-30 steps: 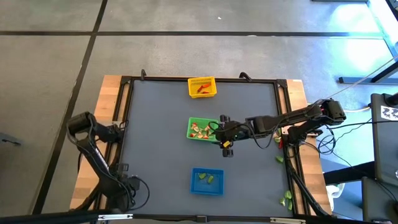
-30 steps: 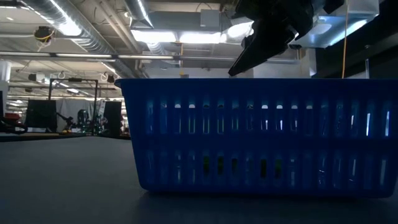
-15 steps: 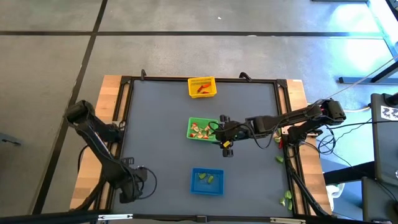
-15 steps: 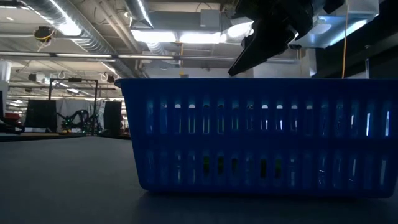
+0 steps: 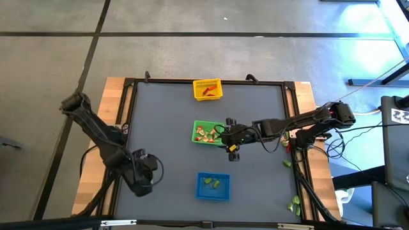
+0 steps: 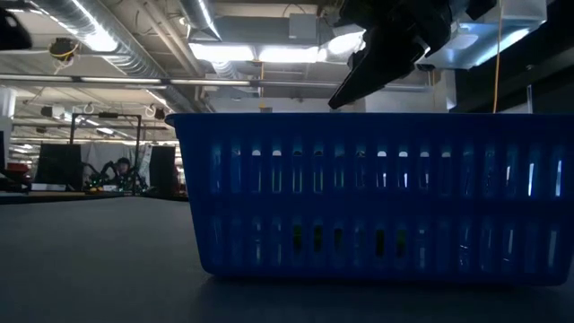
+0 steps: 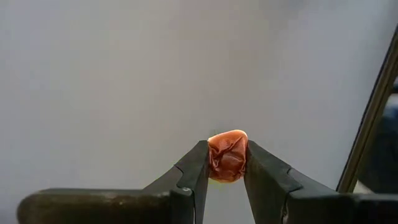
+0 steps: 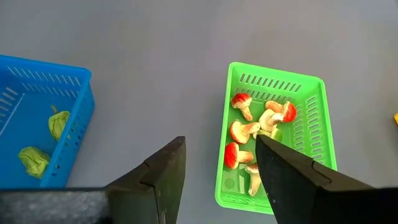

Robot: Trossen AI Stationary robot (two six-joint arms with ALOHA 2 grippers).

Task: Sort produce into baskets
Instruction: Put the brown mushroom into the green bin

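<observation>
My left gripper [image 5: 146,174] is over the table's near left part, left of the blue basket [image 5: 213,175], and is shut on a small orange-red produce piece [image 7: 227,154]. My right gripper [image 5: 225,135] hangs open and empty at the right side of the green basket [image 5: 198,133]. That basket holds red-capped mushroom pieces [image 8: 249,130]. The blue basket [image 8: 81,124] holds light green pieces [image 8: 57,122]. The yellow basket [image 5: 208,82] at the far edge holds red pieces. In the low view the blue basket [image 6: 377,197] fills the front, with my right gripper [image 6: 377,63] above it. My left gripper pinches the orange-red piece by its two sides [image 7: 212,158] between its two fingers, at their free ends. The piece's rounded top sticks out past the fingertips [image 7: 198,163]. The grey table top shows behind it.
Loose light green pieces lie on the grey table top at its right edge [image 5: 285,144] and near its right front corner [image 5: 295,204]. A black raised border [image 5: 128,115] runs around the grey table top. Bare grey surface lies between the baskets.
My left arm has swung out from the near left corner. Its gripper has moved away from the near edge and a little toward the right, closer to the blue basket. My right gripper and the baskets have kept still.
</observation>
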